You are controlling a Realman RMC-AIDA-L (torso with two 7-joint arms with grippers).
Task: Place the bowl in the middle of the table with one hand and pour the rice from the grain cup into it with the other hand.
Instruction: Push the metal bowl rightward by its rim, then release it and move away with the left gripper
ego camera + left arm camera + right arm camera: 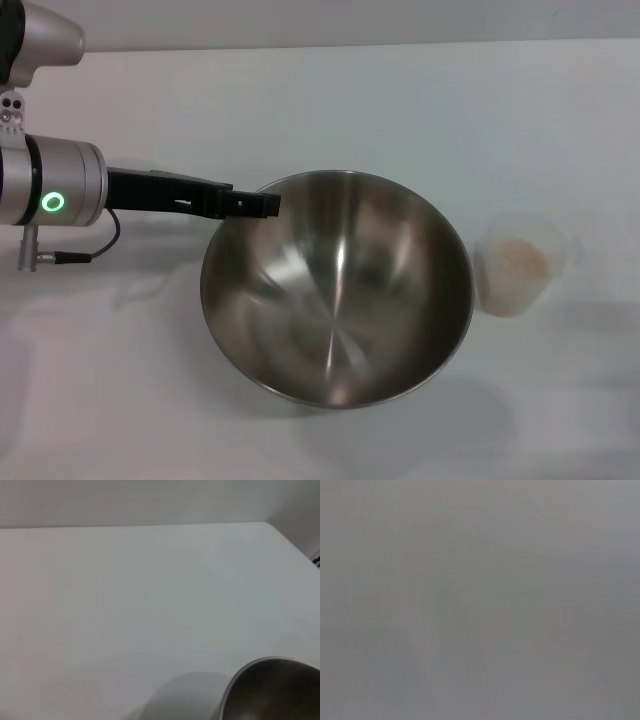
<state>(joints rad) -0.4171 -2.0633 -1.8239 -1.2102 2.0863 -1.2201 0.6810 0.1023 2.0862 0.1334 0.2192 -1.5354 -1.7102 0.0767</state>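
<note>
Bowl: large round stainless-steel mixing bowl [337,288], centre of the frame, on the plain white surface [330,110].
Cup: small clear plastic grain cup [516,264] holding pale rice [518,262], just beside the bowl's right rim.
Left gripper [262,205]: slim black fingers opening at the bowl's upper-left rim, lying left-to-right.
Right gripper: out of view, though the cup stands on its side.
Writing: none readable.

A pale plain wall [350,20] beyond the far edge
</note>
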